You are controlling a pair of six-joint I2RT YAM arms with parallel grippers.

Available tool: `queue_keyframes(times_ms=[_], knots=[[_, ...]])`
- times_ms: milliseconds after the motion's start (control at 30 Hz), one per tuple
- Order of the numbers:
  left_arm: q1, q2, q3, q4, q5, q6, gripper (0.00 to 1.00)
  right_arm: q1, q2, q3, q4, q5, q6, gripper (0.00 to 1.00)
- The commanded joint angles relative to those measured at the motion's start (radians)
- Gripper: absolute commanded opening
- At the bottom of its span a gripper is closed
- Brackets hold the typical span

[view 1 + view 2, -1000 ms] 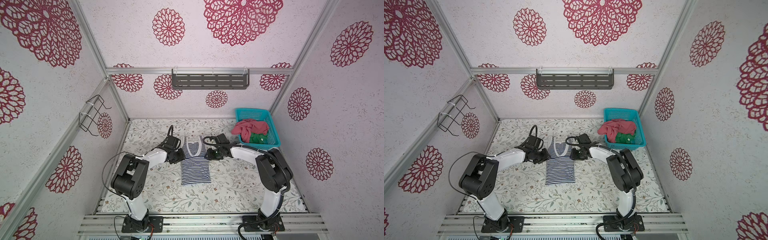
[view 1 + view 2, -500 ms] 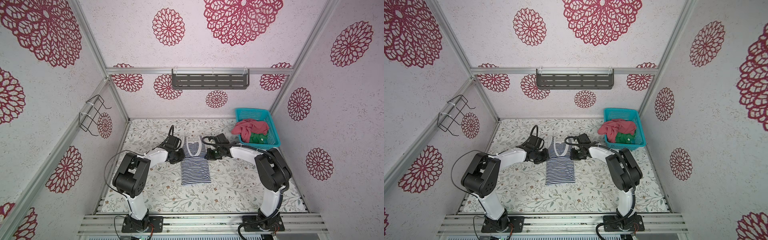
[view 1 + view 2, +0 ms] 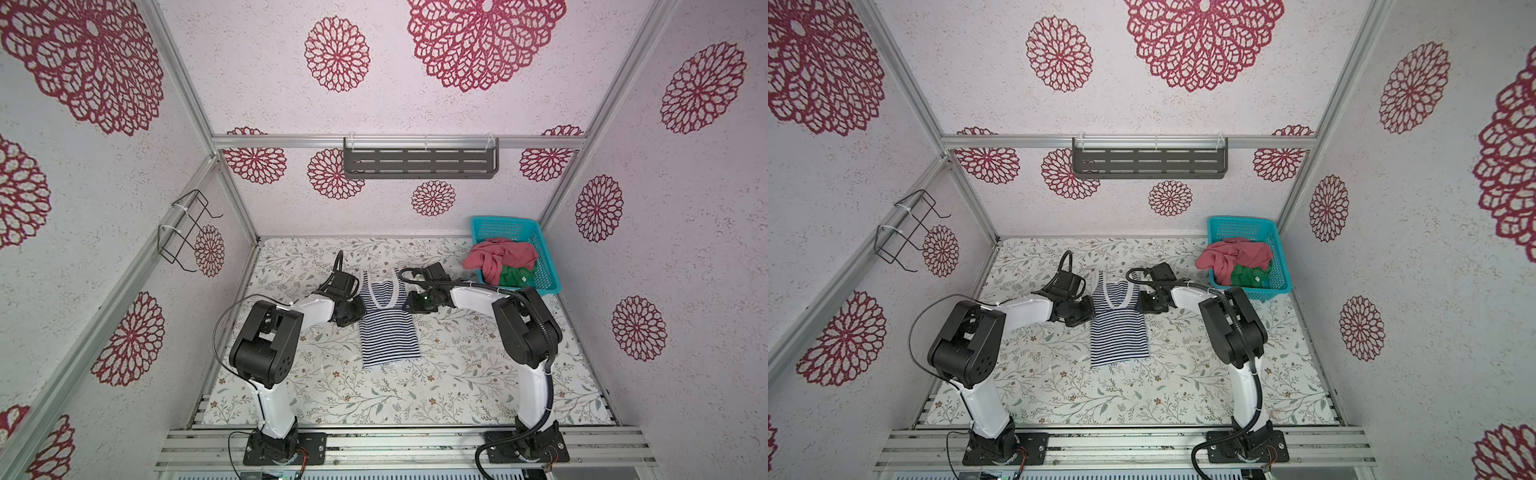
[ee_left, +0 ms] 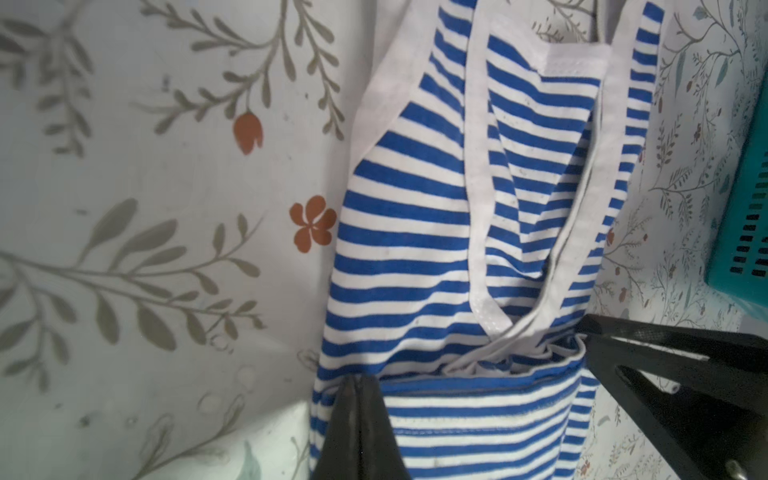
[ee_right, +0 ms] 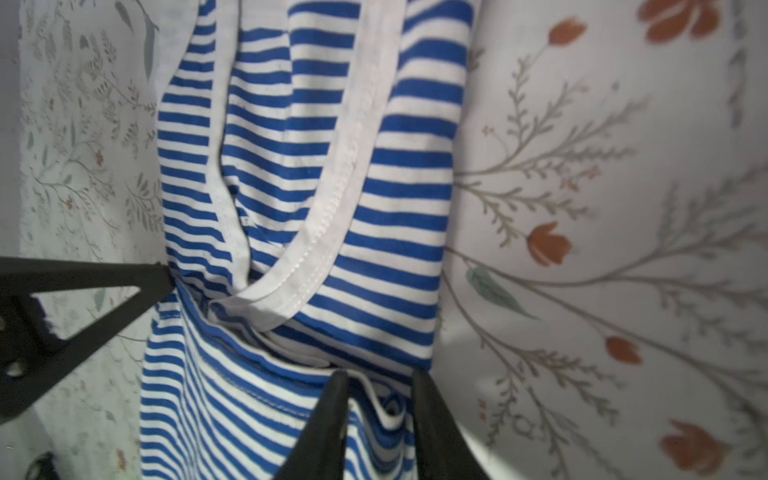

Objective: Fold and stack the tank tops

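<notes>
The navy-and-white striped tank top (image 3: 388, 328) (image 3: 1119, 332) lies lengthwise in the middle of the table, straps toward the back wall. My left gripper (image 3: 361, 309) (image 4: 357, 384) is at its left edge at chest height. Its fingers are pressed together on the cloth's edge. My right gripper (image 3: 406, 305) (image 5: 378, 382) is at the opposite edge, open, with a raised ridge of the striped cloth (image 5: 395, 166) between its fingers. The red-pink tank top (image 3: 498, 255) (image 3: 1233, 253) spills over the basket's left rim, and the green tank top (image 3: 513, 276) (image 3: 1248, 276) lies under it.
The teal mesh basket (image 3: 544, 257) (image 3: 1277, 257) stands in the back right corner, close behind my right arm. A grey shelf (image 3: 419, 162) hangs on the back wall and a wire rack (image 3: 187, 232) on the left wall. The floral table cover (image 3: 457, 374) runs to the front rail.
Both arms hold nearly the same places beside the striped top. A slight shift of the cloth back and to the left shows in the top views.
</notes>
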Motion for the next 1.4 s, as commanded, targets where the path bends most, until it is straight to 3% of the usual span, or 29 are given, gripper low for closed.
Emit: queue_keyframes(times_ms=[0,100,233,500,767,1100,1367], knots=[[0.014,-0.091,0.009,-0.059,-0.058,0.013,0.27,-0.01,-0.088,0.012,-0.058,0.047,-0.043,0.54],[0.01,-0.196,-0.02,-0.107,-0.067,0.009,0.43,-0.01,-0.18,-0.006,-0.151,0.076,-0.058,0.65],[-0.028,-0.336,-0.121,-0.167,-0.059,-0.044,0.54,-0.01,-0.3,-0.12,-0.232,0.073,-0.008,0.68],[-0.136,-0.569,-0.399,-0.145,0.061,-0.267,0.62,0.06,-0.51,-0.425,-0.203,-0.009,0.17,0.5],[-0.221,-0.601,-0.583,0.055,0.1,-0.487,0.59,0.104,-0.561,-0.619,0.023,-0.088,0.339,0.45],[-0.277,-0.518,-0.658,0.123,0.116,-0.599,0.49,0.121,-0.527,-0.691,0.166,-0.115,0.411,0.41],[-0.28,-0.536,-0.669,0.061,0.091,-0.59,0.45,0.131,-0.499,-0.701,0.199,-0.118,0.43,0.39]])
